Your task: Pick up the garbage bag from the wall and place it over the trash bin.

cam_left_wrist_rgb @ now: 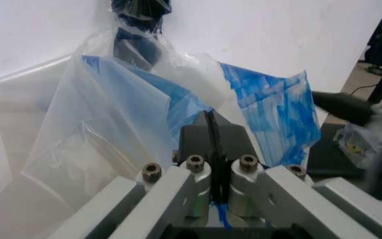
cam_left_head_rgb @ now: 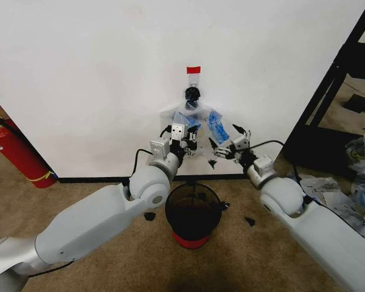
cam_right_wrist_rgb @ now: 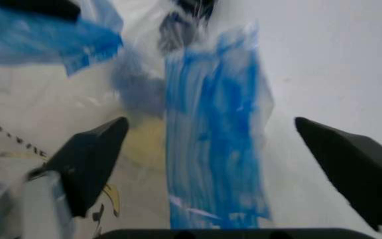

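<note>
The bag (cam_left_head_rgb: 198,121) is hanging on the wall, above the bin (cam_left_head_rgb: 193,213). The left gripper (cam_left_head_rgb: 184,141) is pinching the bag's left blue handle tight. The right gripper (cam_left_head_rgb: 229,141) is spreading its fingers wide around the other handle.

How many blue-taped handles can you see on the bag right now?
2. One handle is pinched in the shut left end effector; the other handle hangs between the open right end effector's fingers.
</note>
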Robot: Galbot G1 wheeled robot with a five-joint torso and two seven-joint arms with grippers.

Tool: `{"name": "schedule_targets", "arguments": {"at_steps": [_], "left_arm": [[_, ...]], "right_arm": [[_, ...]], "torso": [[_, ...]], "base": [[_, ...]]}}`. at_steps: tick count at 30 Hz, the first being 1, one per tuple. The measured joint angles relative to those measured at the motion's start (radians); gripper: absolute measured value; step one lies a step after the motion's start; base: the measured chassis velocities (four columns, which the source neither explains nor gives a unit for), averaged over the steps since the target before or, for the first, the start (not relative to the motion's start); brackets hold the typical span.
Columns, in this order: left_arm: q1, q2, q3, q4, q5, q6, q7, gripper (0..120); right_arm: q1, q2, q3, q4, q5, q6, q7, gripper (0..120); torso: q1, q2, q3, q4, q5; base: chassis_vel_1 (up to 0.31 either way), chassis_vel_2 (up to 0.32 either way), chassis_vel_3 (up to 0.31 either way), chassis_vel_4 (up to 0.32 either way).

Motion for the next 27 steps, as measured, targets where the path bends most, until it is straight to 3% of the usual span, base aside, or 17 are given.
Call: {"name": "schedule_targets", "arguments": {"at_steps": [3, 22, 27], "left_arm": [[0.0, 0.0, 0.0, -0.004, -0.001, 0.001, 0.0, 0], [0.009, 0.007, -0.002, -0.012, -0.003, 0.0, -0.001, 0], [0.021, 0.011, -0.008, -0.014, -0.001, -0.003, -0.001, 0]], "right_arm": [[0.008, 0.002, -0.011, -0.012, -0.01, -0.001, 0.002, 86], [-0.029, 0.026, 0.007, -0.005, 0.018, 0.001, 0.035, 12], [-0.055, 0.029, 0.036, 0.028, 0.05, 0.001, 0.055, 0]], "torso": [[0.0, 0.0, 0.0, -0.0003, 0.0001], [0.0, 0.0, 0.0, -0.0004, 0.0001], [0.0, 0.0, 0.0, -0.0005, 0.0001]], "base": [[0.0, 0.0, 0.0, 0.0], [0.0, 0.0, 0.0, 0.0], [0.0, 0.0, 0.0, 0.0]]}}
